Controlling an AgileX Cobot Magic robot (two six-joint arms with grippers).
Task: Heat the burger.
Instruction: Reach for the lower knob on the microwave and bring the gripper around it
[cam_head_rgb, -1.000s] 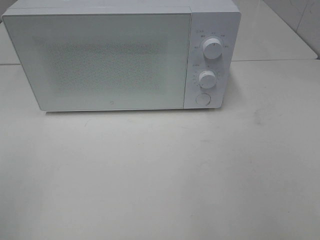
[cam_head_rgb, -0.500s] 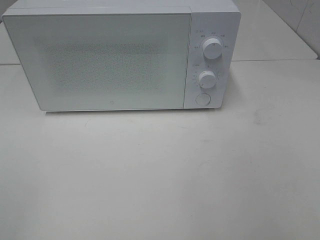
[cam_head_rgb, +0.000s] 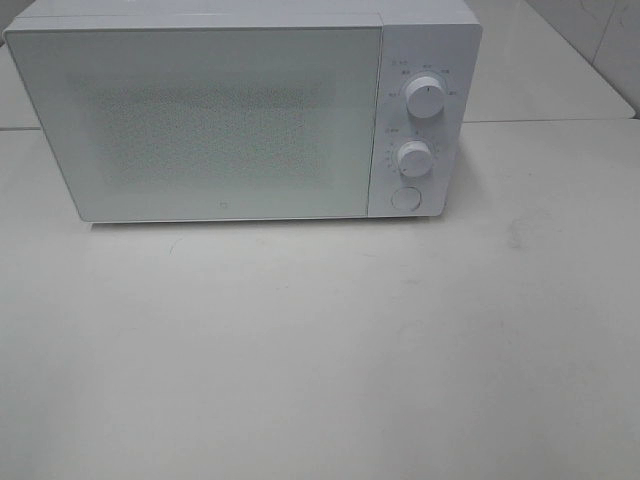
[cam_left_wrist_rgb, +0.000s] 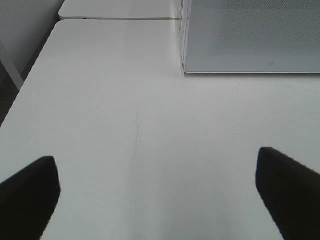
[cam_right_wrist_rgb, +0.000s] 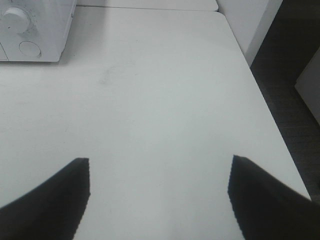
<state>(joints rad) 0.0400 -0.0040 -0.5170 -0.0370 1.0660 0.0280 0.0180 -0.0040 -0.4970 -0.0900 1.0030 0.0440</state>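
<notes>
Ahead, closed microwave (cam_head_rgb: 230, 120) on white table (cam_head_rgb: 320, 350); left gripper (cam_left_wrist_rgb: 156, 160), right gripper (cam_right_wrist_rgb: 159, 161) splayed wide.

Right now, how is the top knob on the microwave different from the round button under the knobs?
The top knob sticks out and has a dark pointer line; the round button sits flat and plain. Small printed marks ring the top knob, none ring the round button. Both are white and round, on the microwave.
</notes>
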